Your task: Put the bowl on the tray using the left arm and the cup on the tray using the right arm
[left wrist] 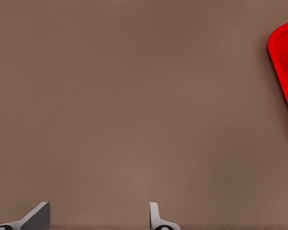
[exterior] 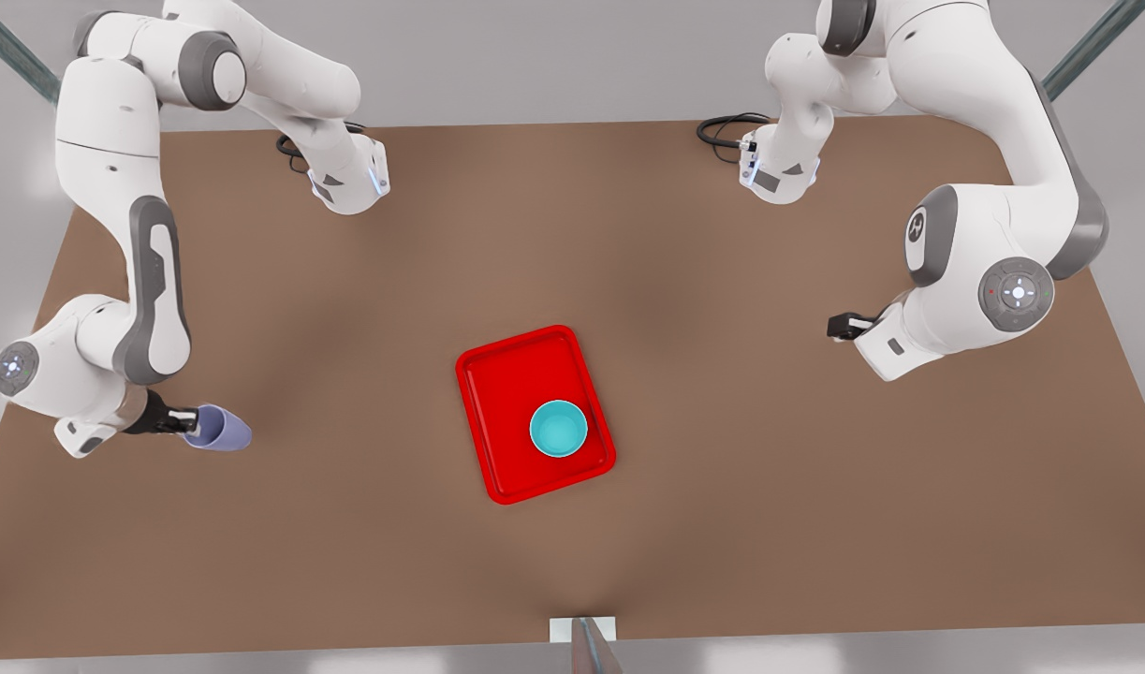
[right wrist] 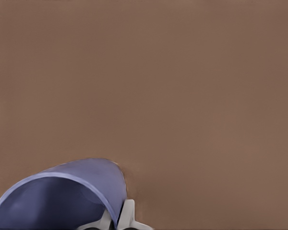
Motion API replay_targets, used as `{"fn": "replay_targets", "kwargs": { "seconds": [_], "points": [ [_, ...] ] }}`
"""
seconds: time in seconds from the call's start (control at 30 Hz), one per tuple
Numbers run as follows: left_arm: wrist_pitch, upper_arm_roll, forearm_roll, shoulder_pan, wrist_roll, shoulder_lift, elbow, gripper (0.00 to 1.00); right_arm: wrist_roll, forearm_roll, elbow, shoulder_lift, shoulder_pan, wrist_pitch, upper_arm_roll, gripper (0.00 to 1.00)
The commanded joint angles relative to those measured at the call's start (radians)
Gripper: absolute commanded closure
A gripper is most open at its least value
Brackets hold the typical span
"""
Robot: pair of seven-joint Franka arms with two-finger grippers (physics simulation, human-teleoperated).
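From my seat, the tray (exterior: 502, 374), glossy red with a low rim, lies well apart from my right gripper (exterior: 186, 420), off toward the front view's right. The bowl (exterior: 559, 429), smooth teal, already sits inside it. The right gripper is clamped on the rim of the cup (exterior: 220, 430), a lavender tumbler tilted on its side. My left gripper (exterior: 836, 326) waits, fingers spread and holding nothing.
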Motion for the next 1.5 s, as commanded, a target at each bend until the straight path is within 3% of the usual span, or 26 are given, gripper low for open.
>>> {"fn": "replay_targets", "kwargs": {
  "seconds": [0.0, 0.43, 0.6, 0.77, 0.93, 1.27, 1.3, 1.33, 1.47],
  "points": [
    [0.000, 0.000, 0.000, 0.002, 0.000, 0.000, 0.000, 0.00, 0.005, -0.007, 0.000, 0.000, 0.001, 0.002, 0.002, 0.79],
    [-0.002, 0.002, 0.002, 0.000, -0.009, -0.006, 0.002, 0.00, 0.492, 0.000, 0.026, -0.052, 0.358, -0.070, 0.017, 0.79],
    [-0.002, 0.002, 0.003, 0.000, -0.009, -0.006, 0.002, 0.00, 0.709, -0.002, 0.119, 0.007, 0.390, -0.069, 0.175, 0.79],
    [-0.002, 0.000, 0.002, 0.000, -0.008, -0.008, 0.003, 0.00, 0.905, -0.002, 0.216, 0.078, 0.568, -0.068, 0.183, 0.79],
    [-0.002, 0.000, 0.000, 0.000, -0.006, -0.006, 0.002, 0.00, 0.905, -0.002, 0.130, 0.027, 0.579, -0.136, 0.224, 0.79],
    [-0.002, 0.000, 0.000, 0.000, -0.006, -0.002, 0.002, 0.00, 0.902, -0.011, 0.109, 0.152, 0.621, -0.012, 0.233, 0.79],
    [-0.002, 0.000, 0.000, 0.000, -0.006, -0.002, 0.002, 0.00, 0.898, -0.011, 0.110, 0.149, 0.621, -0.018, 0.232, 0.12],
    [-0.002, 0.000, 0.000, 0.000, -0.006, -0.002, 0.002, 0.00, 0.898, -0.016, 0.110, 0.147, 0.621, -0.018, 0.232, 0.00],
    [0.000, 0.000, 0.000, 0.000, -0.006, 0.000, 0.002, 0.00, 0.899, -0.026, 0.109, 0.139, 0.621, -0.026, 0.232, 0.00]
  ]
}}
